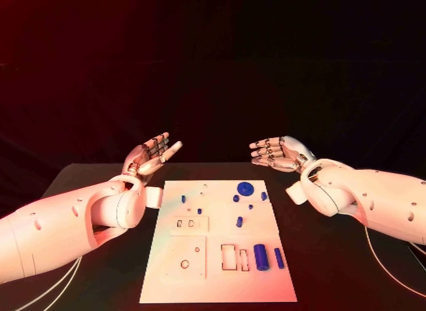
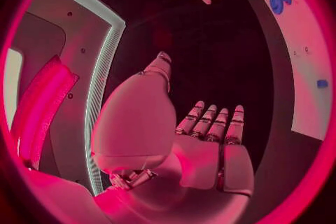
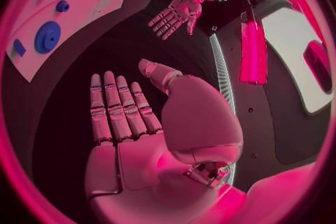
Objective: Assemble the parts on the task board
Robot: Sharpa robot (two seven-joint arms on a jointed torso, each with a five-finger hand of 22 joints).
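While both the left hand (image 1: 153,154) and the right hand (image 1: 279,154) hovered released, fingers spread and grasping nothing, beyond the task board's (image 1: 217,288) far edge, the large blue cylinder (image 1: 260,256) lay near its right edge, long axis front-to-back, nearer the right hand.

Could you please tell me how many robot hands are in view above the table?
2. The left hand is raised, open and empty, beyond the far left corner of the white board; the right hand is likewise beyond its far right corner.
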